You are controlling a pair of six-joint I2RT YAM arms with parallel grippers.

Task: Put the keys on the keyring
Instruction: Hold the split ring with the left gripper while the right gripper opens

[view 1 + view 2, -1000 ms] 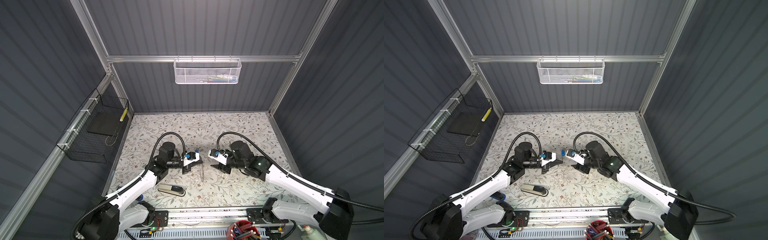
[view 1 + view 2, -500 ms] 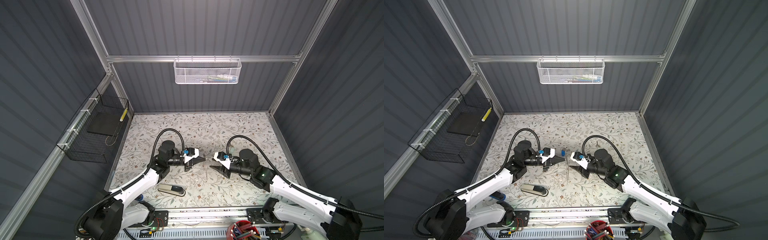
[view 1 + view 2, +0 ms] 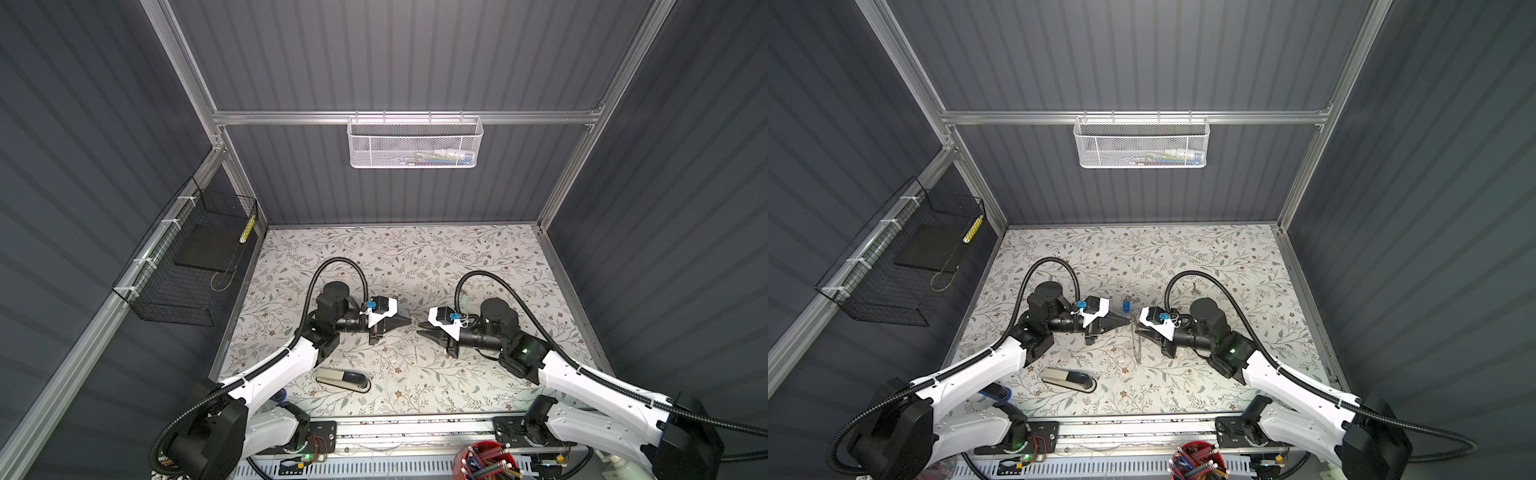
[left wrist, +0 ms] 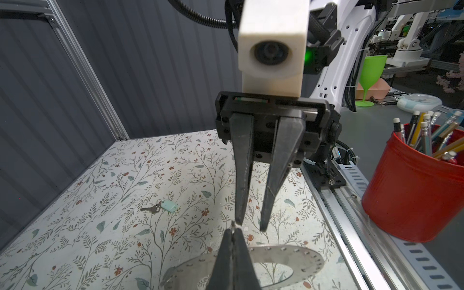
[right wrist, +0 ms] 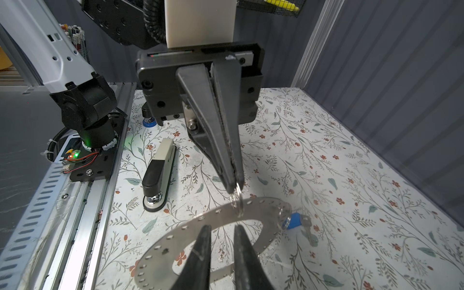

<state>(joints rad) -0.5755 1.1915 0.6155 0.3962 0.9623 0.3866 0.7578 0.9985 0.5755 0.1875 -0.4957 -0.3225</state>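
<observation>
1. The left claw has its jaws pressed together on a small wire split loop, which hooks the band of the large flat grey metal keyring
2. The keyring hangs tilted from that loop above the floral-patterned worktop and shows almost edge-on in a top view
3. The right claw faces the left claw tip to tip, just beside it; its jaws stand narrowly apart with nothing between them
4. The small metal key with the bright blue oblong tag sits just beside the keyring's far edge; whether it is joined to the band cannot be told
5. The small metal key with the pale mint-green tag lies flat on the worktop, well apart from both claws
6. The grey-and-black stapler lies near the worktop's front edge, on the left arm's side
</observation>
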